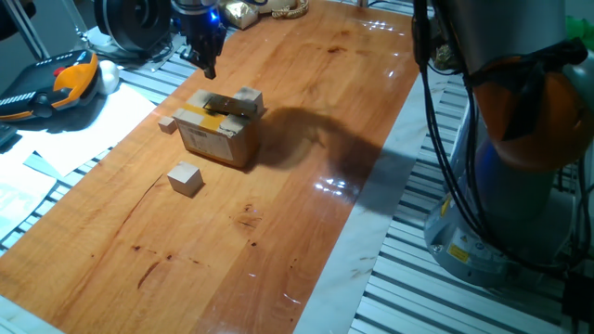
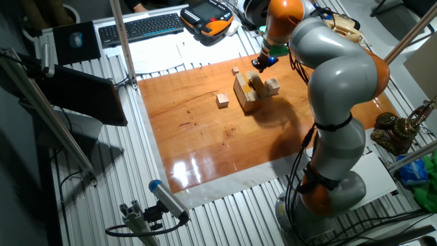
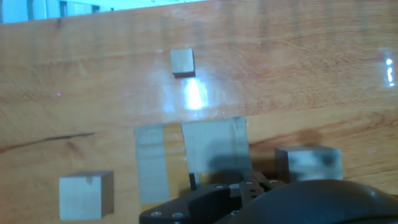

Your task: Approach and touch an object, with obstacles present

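Wood fills the nearest part of our tabletop [image 1: 306, 232], bare and glossy, and a little farther in sits a loose wooden cube [image 1: 186, 178], which we judge to be one of the obstacles scattered to force a careful approach. Beyond it stands the cardboard box [image 1: 219, 133], likely our target near the far left edge, crowded by a small cube [image 1: 167, 124] on its left and a block [image 1: 249, 99] just clear of its far side. Farthest back, our gripper [image 1: 210, 66] hangs just above and behind the box, not yet touching it, probably coming from overhead to clear the blocks; its jaws are together.
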Tool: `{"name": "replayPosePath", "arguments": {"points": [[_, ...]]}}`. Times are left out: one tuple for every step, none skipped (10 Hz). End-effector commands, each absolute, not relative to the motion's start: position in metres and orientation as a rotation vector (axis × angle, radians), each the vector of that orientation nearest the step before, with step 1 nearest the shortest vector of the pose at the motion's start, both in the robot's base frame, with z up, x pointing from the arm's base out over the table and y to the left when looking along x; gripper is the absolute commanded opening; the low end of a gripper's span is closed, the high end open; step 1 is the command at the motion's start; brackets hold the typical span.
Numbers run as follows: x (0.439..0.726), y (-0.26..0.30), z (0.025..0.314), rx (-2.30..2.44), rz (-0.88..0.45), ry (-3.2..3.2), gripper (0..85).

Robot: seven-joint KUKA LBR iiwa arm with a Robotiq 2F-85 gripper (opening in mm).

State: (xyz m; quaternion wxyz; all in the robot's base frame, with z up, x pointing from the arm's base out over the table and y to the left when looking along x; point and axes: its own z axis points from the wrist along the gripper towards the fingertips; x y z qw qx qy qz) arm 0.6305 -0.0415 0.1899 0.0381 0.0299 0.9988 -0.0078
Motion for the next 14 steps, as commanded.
{"name": "replayPosePath", "arguments": {"points": [[0.629, -0.042, 0.190, 0.085, -0.025, 3.063, 0.0], [0.627, -0.042, 0.190, 0.071, -0.025, 3.065, 0.0], [0.622, -0.041, 0.190, 0.066, -0.023, 3.066, 0.0], [0.618, -0.038, 0.190, 0.066, -0.025, 3.066, 0.0], [0.616, -0.037, 0.189, 0.066, -0.025, 3.066, 0.0], [0.613, -0.034, 0.187, 0.069, -0.028, 3.065, 0.0], [0.612, -0.032, 0.187, 0.071, -0.027, 3.063, 0.0], [0.611, -0.032, 0.187, 0.067, -0.009, 3.073, 0.0], [0.611, -0.031, 0.188, 0.056, 0.004, 3.090, 0.0], [0.609, -0.030, 0.189, 0.063, 0.011, 3.092, 0.0], [0.608, -0.030, 0.190, 0.065, 0.002, 3.085, 0.0], [0.609, -0.031, 0.191, 0.063, 0.004, 3.085, 0.0], [0.608, -0.030, 0.192, 0.061, 0.002, 3.088, 0.0], [0.608, -0.029, 0.192, 0.061, -0.001, 3.090, 0.0]]}}
